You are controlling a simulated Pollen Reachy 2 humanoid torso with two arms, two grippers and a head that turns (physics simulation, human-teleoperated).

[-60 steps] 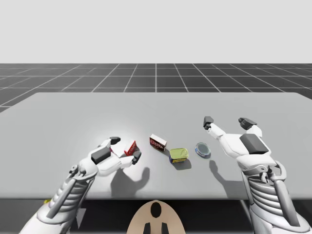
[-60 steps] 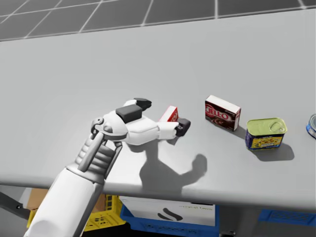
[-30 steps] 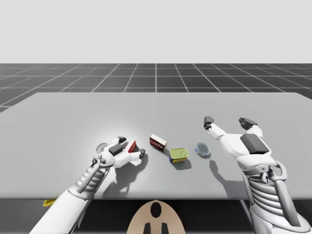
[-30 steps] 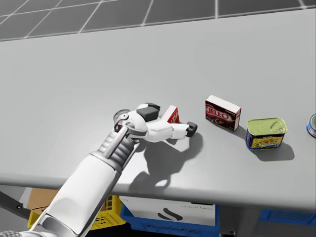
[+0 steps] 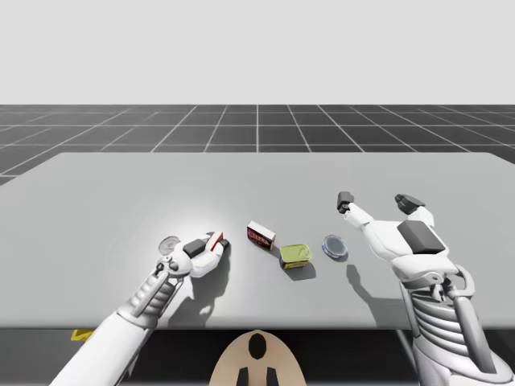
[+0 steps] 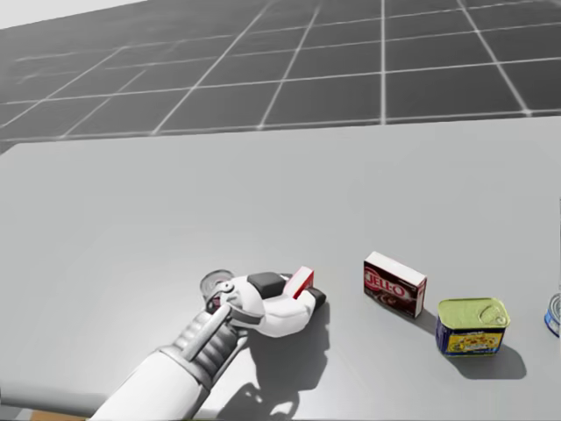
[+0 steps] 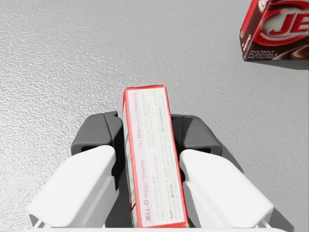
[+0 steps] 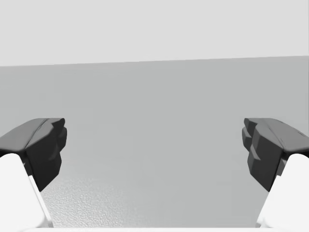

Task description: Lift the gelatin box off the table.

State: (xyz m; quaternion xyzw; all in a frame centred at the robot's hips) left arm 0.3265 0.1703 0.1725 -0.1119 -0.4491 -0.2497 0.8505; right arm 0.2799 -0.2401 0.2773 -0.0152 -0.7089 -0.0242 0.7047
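Left jaws are clamped on the gelatin box [image 7: 153, 159]. Both dark pads [image 7: 99, 135] press its two broad faces from opposite sides. The slim white box with red edges stands on edge between them, and its far end reaches a little past the fingertips. In the high view the left jaws sit low over the grey surface [image 5: 96, 201] with the box poking up between them. Whether its lower edge touches the surface or is just off it, I cannot tell.

Ahead of the left jaws and off to their right lies a dark red box [image 7: 277, 29], apart from the held one. Further out on that same side stands a rectangular tin with a green lid [image 5: 295, 256]. Past it lies a flat round blue can [image 5: 335, 245].

The right jaws are spread wide with nothing between them, their dark fingers [image 8: 43, 145] well apart, and they are held above the surface. The blue can lies near them, lower down and on the side toward the left jaws.
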